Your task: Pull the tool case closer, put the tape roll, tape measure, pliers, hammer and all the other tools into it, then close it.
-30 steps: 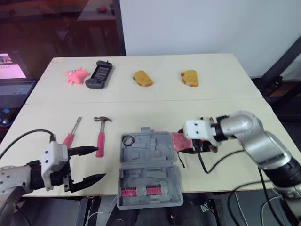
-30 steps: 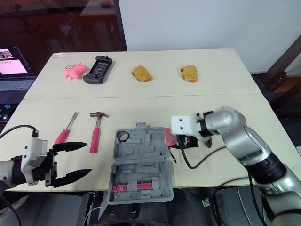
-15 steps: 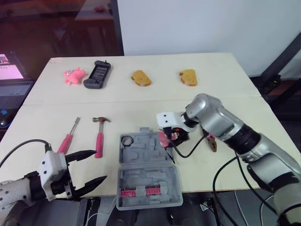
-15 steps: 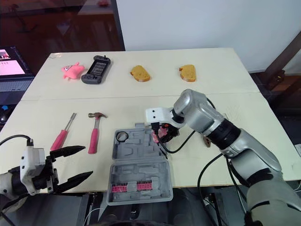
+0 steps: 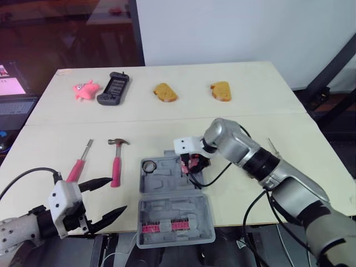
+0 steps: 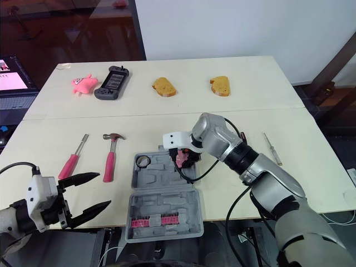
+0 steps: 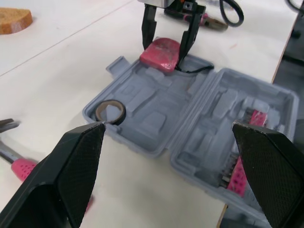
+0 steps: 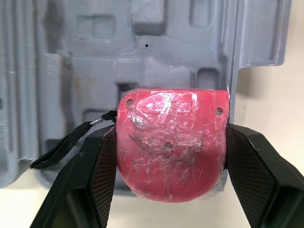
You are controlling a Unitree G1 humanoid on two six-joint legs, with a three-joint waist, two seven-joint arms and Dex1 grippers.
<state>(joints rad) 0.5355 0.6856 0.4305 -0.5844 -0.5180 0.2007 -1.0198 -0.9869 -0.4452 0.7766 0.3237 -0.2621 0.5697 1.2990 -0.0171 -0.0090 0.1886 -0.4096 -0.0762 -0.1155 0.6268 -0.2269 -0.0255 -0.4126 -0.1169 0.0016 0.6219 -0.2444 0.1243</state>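
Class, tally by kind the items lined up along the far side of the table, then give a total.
Pink toy: 1
Handheld game console: 1
Bread pieces: 2
Total: 4

Tool case: plain grey throughout. Bit strip inside it: pink-red.
Tape measure: red-pink under crinkled clear wrap, black strap.
Tape roll: black.
Hammer: pink handle, dark steel head.
Screwdriver: pink handle, silver shaft.
Left gripper, right gripper: black fingers, white housings.
Table: pale cream.
Toy: pink.
Handheld console: black.
Bread pieces: golden brown.
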